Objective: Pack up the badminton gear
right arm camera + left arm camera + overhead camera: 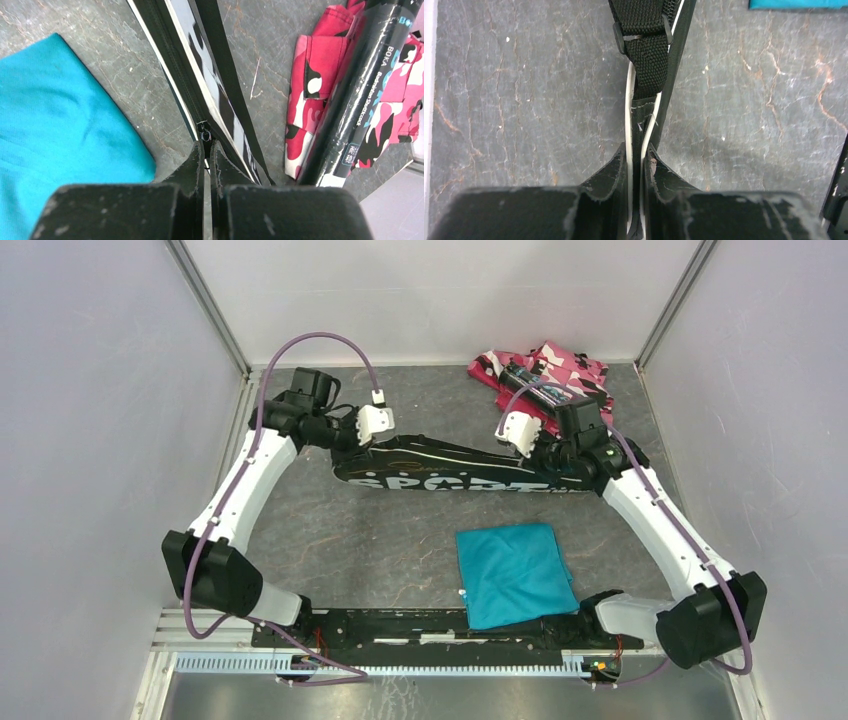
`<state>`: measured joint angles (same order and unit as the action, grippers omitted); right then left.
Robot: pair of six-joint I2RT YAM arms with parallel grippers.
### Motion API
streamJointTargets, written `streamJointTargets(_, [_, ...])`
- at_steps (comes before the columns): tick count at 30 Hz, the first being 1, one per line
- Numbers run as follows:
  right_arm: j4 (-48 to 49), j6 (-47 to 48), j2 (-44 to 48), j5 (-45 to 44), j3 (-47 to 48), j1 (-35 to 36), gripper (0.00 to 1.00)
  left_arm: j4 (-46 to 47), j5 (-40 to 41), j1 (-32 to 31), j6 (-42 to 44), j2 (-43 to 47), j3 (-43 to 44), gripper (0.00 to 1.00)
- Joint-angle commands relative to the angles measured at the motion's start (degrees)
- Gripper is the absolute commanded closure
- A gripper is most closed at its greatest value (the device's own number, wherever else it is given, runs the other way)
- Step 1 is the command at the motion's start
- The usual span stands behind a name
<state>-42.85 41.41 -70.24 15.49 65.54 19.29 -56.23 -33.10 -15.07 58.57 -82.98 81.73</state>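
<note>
The left end effector [642,150] is seen pinching the white-piped edge of the SPORT bag [450,475] at its left end. The bag is held up above the middle of the counter [370,540]. The teal cloth [515,575] is spread nearer, right of centre. The right end effector [206,147] is pressed together on the bag's right end, at the zipper pull [204,133]. At the far right, the black tube [350,90] is laid on the camouflage fabric [310,80].

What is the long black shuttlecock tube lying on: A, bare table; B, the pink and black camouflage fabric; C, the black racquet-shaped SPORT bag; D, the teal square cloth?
B: the long black shuttlecock tube lies across the pink and black camouflage fabric by the far right corner.
</note>
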Motion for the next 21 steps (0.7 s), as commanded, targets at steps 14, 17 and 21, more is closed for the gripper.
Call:
streamJointTargets(14, [-2.2,7.9,-1.6,-0.8,-1.2,-8.0,1.00,-6.1,6.7,8.8,15.6,-2.4,4.2,0.98])
streamJointTargets(17, [-2.5,8.7,-2.3,-0.6,-1.4,-9.2,1.00,-6.5,6.9,10.3,17.0,-3.2,4.9,0.98])
streamJointTargets(21, [-2.5,9.7,-2.9,-0.6,-1.8,-10.6,1.00,-7.4,7.2,11.7,19.4,-3.8,5.3,0.98])
